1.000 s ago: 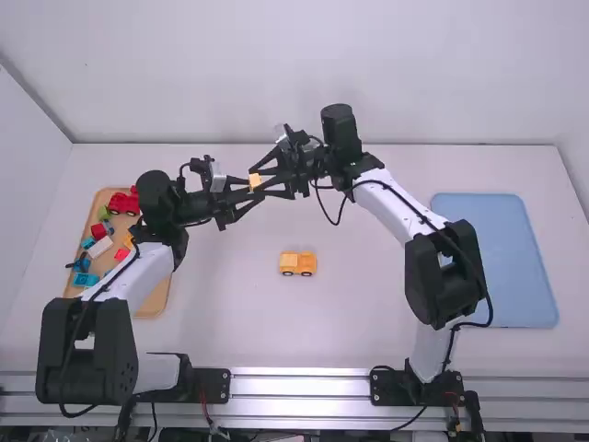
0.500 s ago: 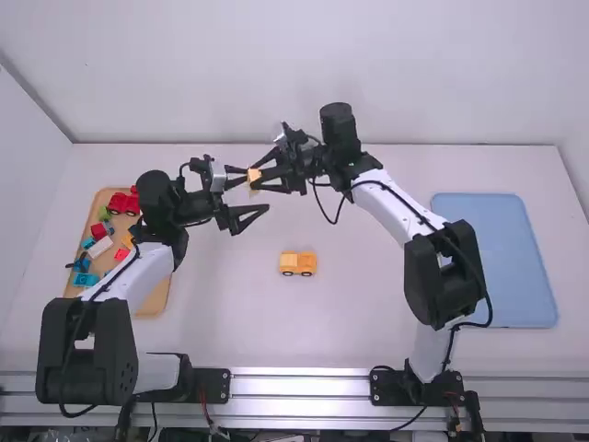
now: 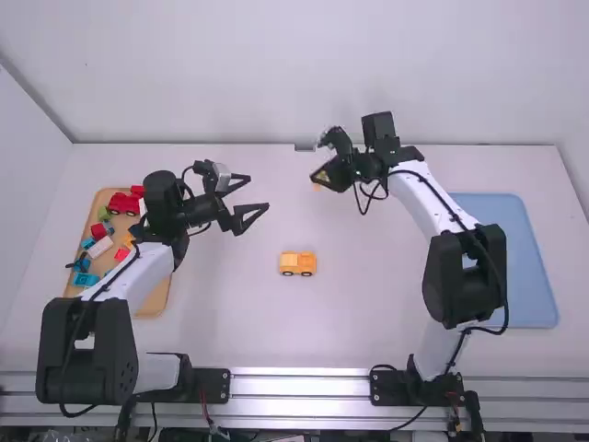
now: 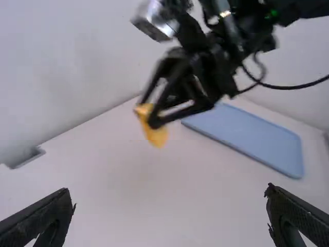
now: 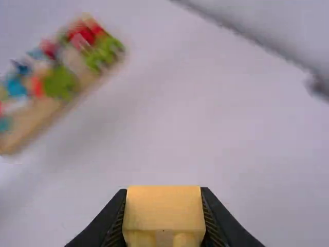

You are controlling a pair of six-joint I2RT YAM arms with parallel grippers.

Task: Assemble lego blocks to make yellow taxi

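An orange-yellow wheeled taxi base (image 3: 297,263) stands on the table's middle. My left gripper (image 3: 255,200) is open and holds nothing, left of and beyond the base; in the left wrist view the left gripper (image 4: 169,216) has its fingers wide apart. My right gripper (image 3: 318,180) hangs above the table beyond the base, shut on a yellow block (image 5: 164,213). In the right wrist view the block sits between the fingertips of the right gripper (image 5: 164,218); the left wrist view also shows the yellow block (image 4: 153,126) at its tips.
A wooden tray (image 3: 155,302) with several coloured blocks and a red toy vehicle (image 3: 123,203) lies at the left, partly behind the left arm. At the right is a blue tray (image 3: 515,258), partly behind the right arm.
The left gripper has opened and let go of the yellow block. My right gripper has drawn away to the right with the block, and its wrist has turned.
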